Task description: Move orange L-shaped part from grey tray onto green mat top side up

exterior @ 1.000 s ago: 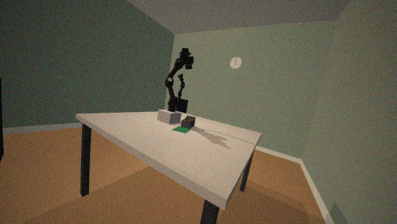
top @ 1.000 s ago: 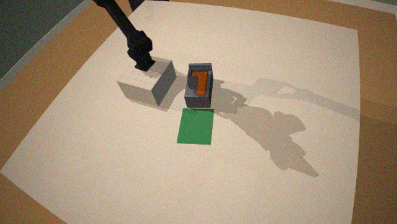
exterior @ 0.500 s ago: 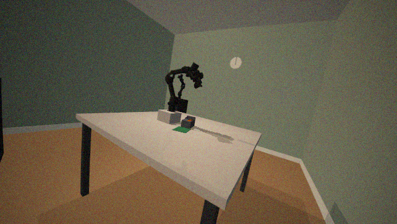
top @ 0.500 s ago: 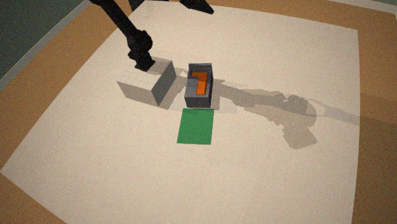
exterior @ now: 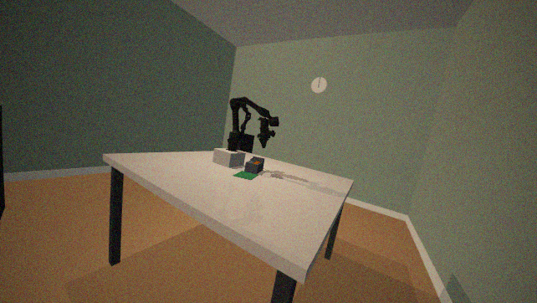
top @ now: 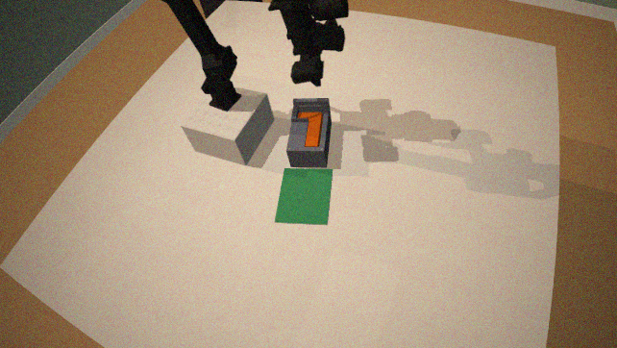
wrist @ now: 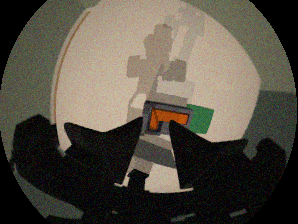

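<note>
Wrist view: tray (top: 308, 159) (exterior: 253, 168) (wrist: 148, 111) partly masked by parted, empty fingers (top: 308, 79) (exterior: 263, 146); pale desk (top: 408, 250) (exterior: 234, 201) (wrist: 100, 65) seen beneath tray, greenish wall (exterior: 376, 105) beyond.

Orange L-shaped part (top: 313, 131) (exterior: 257, 162) (wrist: 172, 117) lying in the pocket of my grey tray (top: 308, 159) (exterior: 253, 168) (wrist: 145, 117), green mat (top: 304, 197) (exterior: 246, 175) (wrist: 201, 119) flat beside it.

Seen from the top view, the part (top: 313, 132) (exterior: 257, 162) (wrist: 172, 117) lies in the tray (top: 308, 159) (exterior: 253, 168) (wrist: 172, 106) on the bench (top: 192, 264) (exterior: 226, 192) (wrist: 100, 65). The mat (top: 304, 197) (exterior: 246, 175) (wrist: 202, 119) lies just before it, the block (top: 216, 139) (exterior: 226, 158) (wrist: 155, 152) to its left.
</note>
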`<move>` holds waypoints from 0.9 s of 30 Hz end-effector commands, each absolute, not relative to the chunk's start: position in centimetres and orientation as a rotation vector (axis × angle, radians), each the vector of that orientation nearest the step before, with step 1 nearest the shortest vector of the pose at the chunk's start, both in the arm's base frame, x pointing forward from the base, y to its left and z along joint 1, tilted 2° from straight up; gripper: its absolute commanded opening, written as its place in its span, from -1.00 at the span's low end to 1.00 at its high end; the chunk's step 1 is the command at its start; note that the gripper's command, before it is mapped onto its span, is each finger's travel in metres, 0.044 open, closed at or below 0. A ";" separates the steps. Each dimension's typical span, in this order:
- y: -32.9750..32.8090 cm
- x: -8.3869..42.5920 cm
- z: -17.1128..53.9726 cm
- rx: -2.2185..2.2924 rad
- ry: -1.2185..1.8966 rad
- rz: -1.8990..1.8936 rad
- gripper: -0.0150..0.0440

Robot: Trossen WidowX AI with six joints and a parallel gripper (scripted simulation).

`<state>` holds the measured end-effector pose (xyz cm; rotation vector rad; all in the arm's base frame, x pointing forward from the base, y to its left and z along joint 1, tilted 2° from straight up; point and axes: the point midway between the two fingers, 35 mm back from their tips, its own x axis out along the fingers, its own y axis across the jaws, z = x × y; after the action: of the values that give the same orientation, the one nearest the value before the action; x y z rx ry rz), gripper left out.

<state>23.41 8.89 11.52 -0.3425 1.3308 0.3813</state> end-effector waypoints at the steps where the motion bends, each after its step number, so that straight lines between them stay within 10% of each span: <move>1: 9.4 20.7 8.9 -0.307 1.497 0.342 0.12; 27: 9.7 21.0 1.5 -0.307 1.498 0.342 0.12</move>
<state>21.10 9.61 1.89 -0.3124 1.4913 0.3418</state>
